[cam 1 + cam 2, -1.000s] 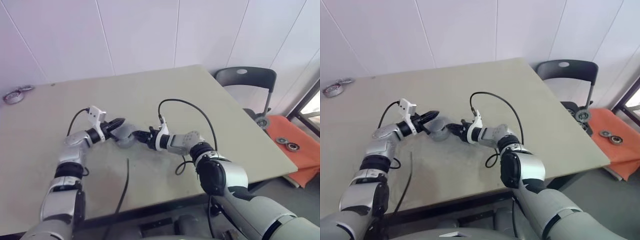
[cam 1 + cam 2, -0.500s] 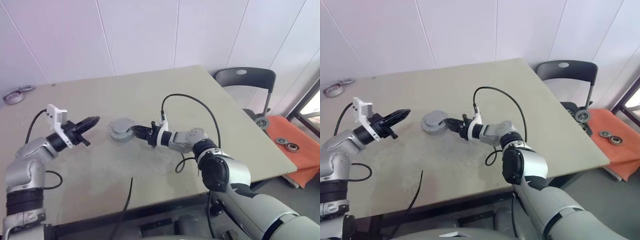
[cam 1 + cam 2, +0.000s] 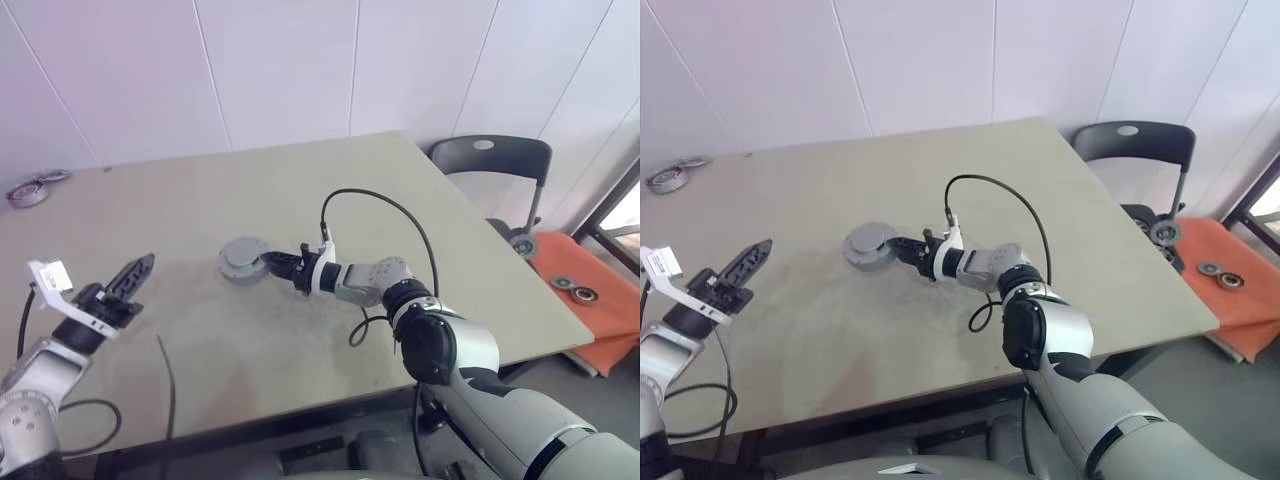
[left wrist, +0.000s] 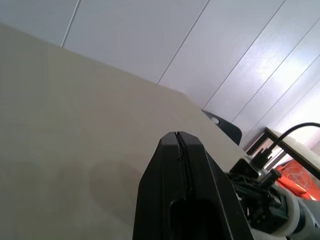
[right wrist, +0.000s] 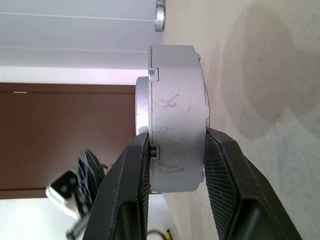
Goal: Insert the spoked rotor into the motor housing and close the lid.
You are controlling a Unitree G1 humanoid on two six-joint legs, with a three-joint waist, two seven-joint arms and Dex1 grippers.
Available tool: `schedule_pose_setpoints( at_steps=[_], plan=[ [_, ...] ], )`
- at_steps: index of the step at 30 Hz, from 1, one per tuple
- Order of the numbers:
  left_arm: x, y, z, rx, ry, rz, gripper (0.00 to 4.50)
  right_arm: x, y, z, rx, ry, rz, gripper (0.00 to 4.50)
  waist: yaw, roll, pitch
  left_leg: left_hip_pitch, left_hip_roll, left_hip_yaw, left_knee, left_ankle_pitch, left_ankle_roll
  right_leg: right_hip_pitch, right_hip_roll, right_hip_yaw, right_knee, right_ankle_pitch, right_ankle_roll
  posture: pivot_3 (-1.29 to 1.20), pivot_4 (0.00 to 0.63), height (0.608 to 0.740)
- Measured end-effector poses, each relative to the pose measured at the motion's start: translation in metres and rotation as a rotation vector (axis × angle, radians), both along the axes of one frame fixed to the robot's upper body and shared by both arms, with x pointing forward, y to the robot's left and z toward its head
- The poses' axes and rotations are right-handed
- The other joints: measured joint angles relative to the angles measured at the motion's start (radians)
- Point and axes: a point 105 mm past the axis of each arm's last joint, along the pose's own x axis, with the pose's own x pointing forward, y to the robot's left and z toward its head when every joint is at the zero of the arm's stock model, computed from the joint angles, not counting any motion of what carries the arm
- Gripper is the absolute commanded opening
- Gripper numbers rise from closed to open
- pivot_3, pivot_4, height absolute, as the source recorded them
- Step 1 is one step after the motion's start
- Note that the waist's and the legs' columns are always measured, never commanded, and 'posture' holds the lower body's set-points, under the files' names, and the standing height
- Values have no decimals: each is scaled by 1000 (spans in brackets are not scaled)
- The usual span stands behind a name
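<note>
The motor housing is held just above the table as a closed silvery-grey round puck with a plain grey cover on top. No windings show. The spoked rotor is hidden. My right gripper reaches in level from the right and is shut on the puck's side. In the right wrist view its two black pads press the top and bottom faces of the housing. My left gripper hangs well off to the left of the housing, fingers pressed together and holding nothing. Its joined fingertips point across the table.
Metal rings lie at the table's far left corner. A black cable arcs over the right wrist, and another trails near the front edge. A grey chair and an orange cloth with bearings stand past the right edge.
My left gripper has drawn away from the housing, moving left and toward the table's front edge, and has rolled. The right gripper has kept its hold on the housing in place.
</note>
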Motion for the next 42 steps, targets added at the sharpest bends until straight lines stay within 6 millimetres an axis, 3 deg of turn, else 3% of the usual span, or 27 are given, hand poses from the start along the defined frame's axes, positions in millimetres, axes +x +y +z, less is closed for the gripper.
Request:
schedule_pose_setpoints(
  at_steps=[7,10,12,15,22,28,36,39,42],
  plan=[
    [-6,-7,-4,-72,16,37,0,-3,4,-3,-11,7,11,1196,2,0,0,1,0,1,2,0,0,2,0,0,-1,0,0,0,0,740],
    [-7,-13,-21,69,83,46,0,-2,3,-4,-17,4,7,1196,2,0,0,1,0,1,1,0,0,2,1,0,-1,0,0,0,0,740],
    [-10,-16,-32,259,112,10,0,-1,2,-4,-26,2,0,1196,1,0,0,1,0,1,0,0,0,1,1,0,-1,0,-1,0,0,740],
    [-13,-17,-39,445,100,-50,880,0,0,-6,-39,0,-6,1196,1,2,1,1,0,2,0,0,0,1,1,1,-1,0,-1,0,0,740],
    [-5,-3,-20,728,-49,-8,3319,0,0,-6,-45,1,-6,1196,2,2,1,0,0,2,-1,0,0,1,1,1,-4,0,-1,0,0,740],
    [3,2,-24,1250,-201,-27,3319,0,1,-7,-51,-2,-5,1196,3,3,2,0,0,2,-3,0,0,1,1,1,-6,0,-1,0,0,740],
    [-16,-3,-89,1783,-343,-337,3319,0,0,-9,-68,-8,-4,1196,3,5,3,-1,0,2,-5,-1,1,0,0,1,-10,0,-1,0,0,740],
    [-9,0,-84,1894,-445,-319,3319,0,0,-9,-72,-10,-3,1196,5,6,4,-2,0,2,-4,-1,1,0,0,1,-9,0,0,0,0,740],
    [6,-4,-65,1834,-512,-159,3319,-1,2,-10,-78,-10,4,1196,4,6,4,-2,0,2,-4,-1,1,1,-1,1,-9,1,0,0,0,740]
  ],
)
